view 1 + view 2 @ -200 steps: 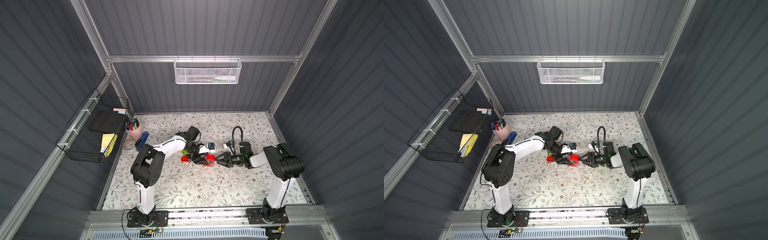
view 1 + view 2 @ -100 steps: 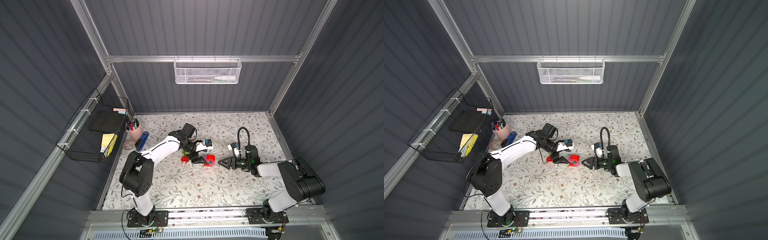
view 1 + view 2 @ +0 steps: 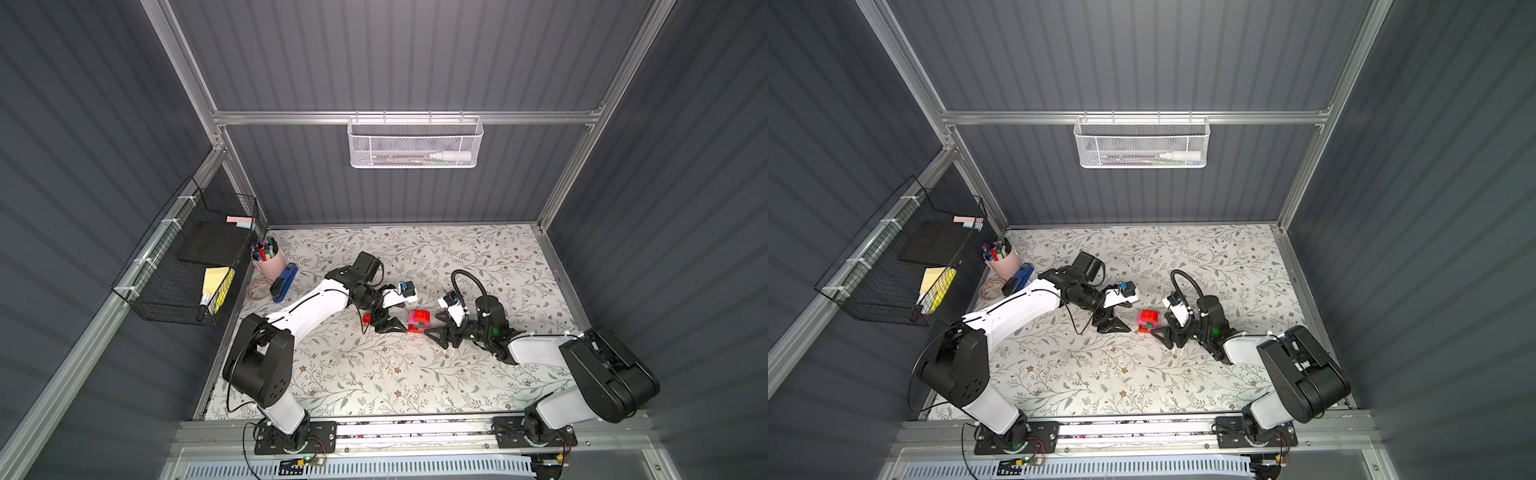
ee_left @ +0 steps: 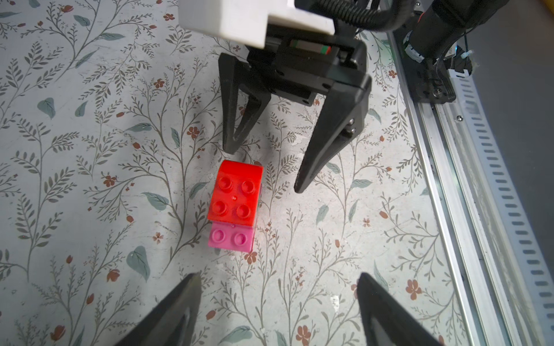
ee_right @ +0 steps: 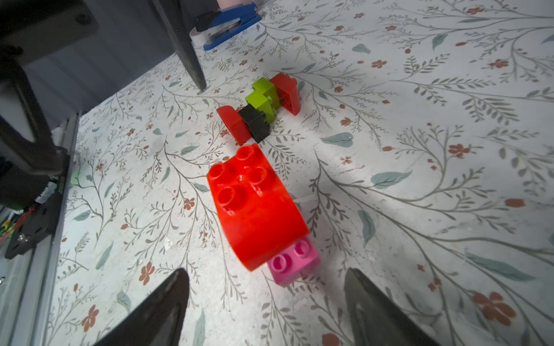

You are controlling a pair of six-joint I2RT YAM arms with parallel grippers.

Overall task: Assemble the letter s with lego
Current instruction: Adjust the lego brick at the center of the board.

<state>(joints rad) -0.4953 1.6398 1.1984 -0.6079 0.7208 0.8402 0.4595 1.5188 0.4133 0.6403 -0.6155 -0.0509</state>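
Observation:
A joined lego stack [image 3: 417, 322] stands on the floral table [image 3: 374, 374] in both top views: a curved red brick [image 4: 235, 194] over a pink brick [image 4: 230, 240], with some green in its side. My left gripper [image 3: 395, 322] is open just left of it, touching nothing. My right gripper [image 3: 436, 326] is open just right of it, also free. In the left wrist view the stack lies between my left gripper [image 4: 278, 278] and the facing right gripper [image 4: 263, 167]. A second lego cluster [image 5: 260, 104], red, lime green and black, lies on its side beyond the stack.
A blue stapler [image 3: 284, 282], a pink pen cup [image 3: 268, 259] and a small dish [image 3: 258, 288] sit at the back left. A black wire basket [image 3: 195, 257] hangs on the left wall. The aluminium rail [image 3: 415, 430] runs along the front edge.
Both grippers have opened and let go of the lego stack. The left arm has drawn back slightly to the left and the right gripper has turned. The stack stays on the table.

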